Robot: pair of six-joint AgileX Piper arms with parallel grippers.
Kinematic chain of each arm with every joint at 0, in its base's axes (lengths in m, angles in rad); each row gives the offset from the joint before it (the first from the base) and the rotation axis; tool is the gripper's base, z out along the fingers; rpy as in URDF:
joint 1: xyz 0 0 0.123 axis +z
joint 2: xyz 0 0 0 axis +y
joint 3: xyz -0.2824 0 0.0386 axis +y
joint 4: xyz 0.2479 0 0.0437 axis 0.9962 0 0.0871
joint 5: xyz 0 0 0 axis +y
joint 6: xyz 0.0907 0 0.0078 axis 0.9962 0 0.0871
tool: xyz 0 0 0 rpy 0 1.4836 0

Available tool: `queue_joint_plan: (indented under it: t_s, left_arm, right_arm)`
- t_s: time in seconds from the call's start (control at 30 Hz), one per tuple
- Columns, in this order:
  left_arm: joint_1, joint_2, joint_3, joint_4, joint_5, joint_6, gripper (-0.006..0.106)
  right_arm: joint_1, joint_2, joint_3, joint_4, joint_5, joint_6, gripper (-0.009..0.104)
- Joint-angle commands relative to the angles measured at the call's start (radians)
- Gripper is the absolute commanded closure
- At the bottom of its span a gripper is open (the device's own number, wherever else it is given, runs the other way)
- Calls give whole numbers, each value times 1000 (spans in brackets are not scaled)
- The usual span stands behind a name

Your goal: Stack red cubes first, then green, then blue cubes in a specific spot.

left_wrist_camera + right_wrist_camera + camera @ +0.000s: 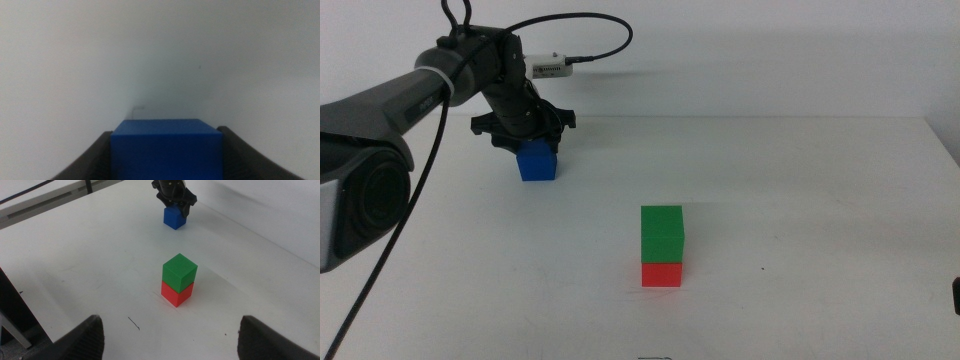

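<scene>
The green cube [662, 233] sits squarely on the red cube [661, 274] near the middle of the white table [800, 190]; both also show in the right wrist view, green cube [179, 270] on red cube [176, 293]. The blue cube [536, 161] is at the far left, and my left gripper [534, 148] has closed on it. In the left wrist view the two dark jaws sit flush against the sides of the blue cube [166, 150]. My right gripper [172, 325] is open and empty, waiting high at the right, well back from the stack.
The left arm's cable [582, 28] loops above the far table edge. The table's right edge [948, 150] runs near the right arm. Bare white tabletop lies around the stack.
</scene>
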Motion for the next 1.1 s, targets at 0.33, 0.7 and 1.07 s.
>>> queue_joint_plan:
  t_s: [0.33, 0.7, 1.07]
  left_arm:
    - [-24, -451, 323, 23, 43, -31, 102]
    - [-362, -636, 441, 316, 80, -475, 102]
    - [-622, -620, 421, 446, 82, -783, 102]
  right_arm:
    - [-5, 4, -21, -1, -77, -8, 21]
    - [-5, 4, -21, -1, -77, -8, 21]
    - [-5, 4, -21, -1, -77, -8, 21]
